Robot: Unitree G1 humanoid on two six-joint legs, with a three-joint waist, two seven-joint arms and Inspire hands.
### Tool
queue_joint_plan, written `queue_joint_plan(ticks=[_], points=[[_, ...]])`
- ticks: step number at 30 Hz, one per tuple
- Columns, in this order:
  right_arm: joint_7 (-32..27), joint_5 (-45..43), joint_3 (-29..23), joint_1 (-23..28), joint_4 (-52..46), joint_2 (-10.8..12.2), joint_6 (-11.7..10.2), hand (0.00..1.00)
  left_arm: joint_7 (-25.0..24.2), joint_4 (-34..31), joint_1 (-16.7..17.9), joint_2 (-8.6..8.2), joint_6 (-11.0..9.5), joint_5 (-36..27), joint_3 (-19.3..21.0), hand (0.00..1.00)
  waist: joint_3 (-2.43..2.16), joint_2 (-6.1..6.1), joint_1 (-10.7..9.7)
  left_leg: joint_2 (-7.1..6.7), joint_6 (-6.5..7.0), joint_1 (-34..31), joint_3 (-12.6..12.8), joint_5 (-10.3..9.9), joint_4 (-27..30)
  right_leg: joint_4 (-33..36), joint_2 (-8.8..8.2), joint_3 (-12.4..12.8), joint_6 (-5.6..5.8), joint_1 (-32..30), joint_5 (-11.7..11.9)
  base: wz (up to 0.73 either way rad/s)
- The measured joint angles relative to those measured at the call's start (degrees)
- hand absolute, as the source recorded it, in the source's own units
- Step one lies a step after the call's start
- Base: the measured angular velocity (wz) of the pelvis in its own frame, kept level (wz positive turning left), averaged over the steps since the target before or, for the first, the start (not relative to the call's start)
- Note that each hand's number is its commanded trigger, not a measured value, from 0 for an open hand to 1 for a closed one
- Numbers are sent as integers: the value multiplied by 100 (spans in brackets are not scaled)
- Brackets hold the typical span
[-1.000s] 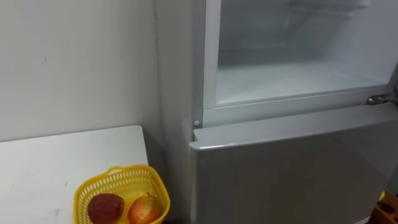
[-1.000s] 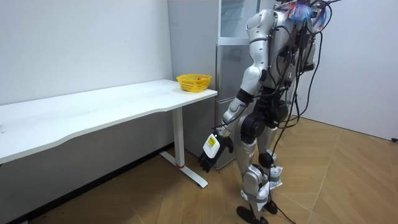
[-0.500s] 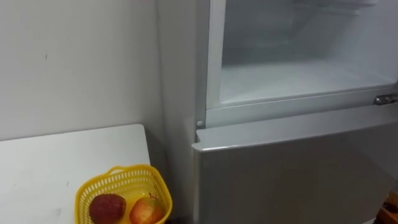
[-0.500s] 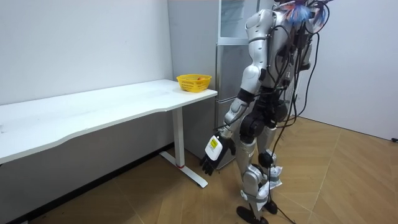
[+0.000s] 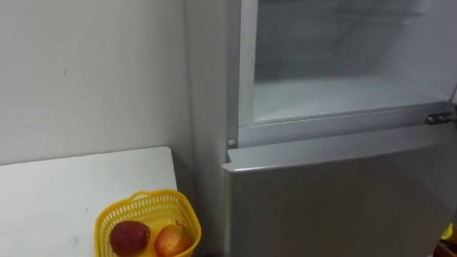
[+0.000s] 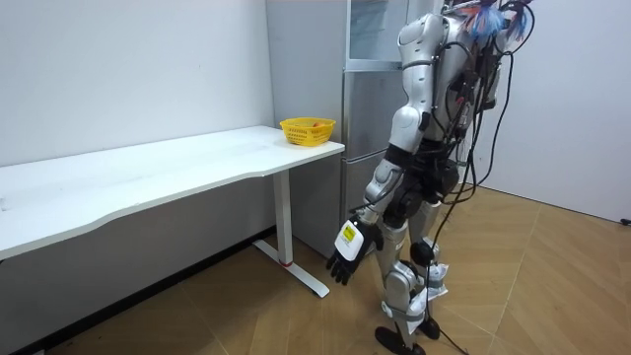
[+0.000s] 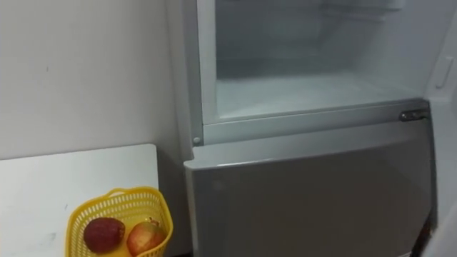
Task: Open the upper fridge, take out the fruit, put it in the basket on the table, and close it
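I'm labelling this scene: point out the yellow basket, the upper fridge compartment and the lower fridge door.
yellow basket (image 5: 151, 194), left eye view, back rim.
upper fridge compartment (image 5: 335, 96), left eye view, its white floor.
lower fridge door (image 5: 335, 203), left eye view, middle of its grey front.

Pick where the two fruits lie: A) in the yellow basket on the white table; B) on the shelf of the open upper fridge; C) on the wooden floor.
A: both fruits sit inside the yellow basket, which stands at the white table corner beside the fridge.
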Motion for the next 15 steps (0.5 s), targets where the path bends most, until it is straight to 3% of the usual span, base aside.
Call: queue_joint_plan(ticks=[15], points=[[224, -1115, 911, -239, 2, 1, -25, 0, -35, -71, -53, 1, 74, 0, -260, 0, 9, -16, 336, 3, -7, 18, -65, 7, 33, -94, 12, -66, -8, 100, 18, 2]])
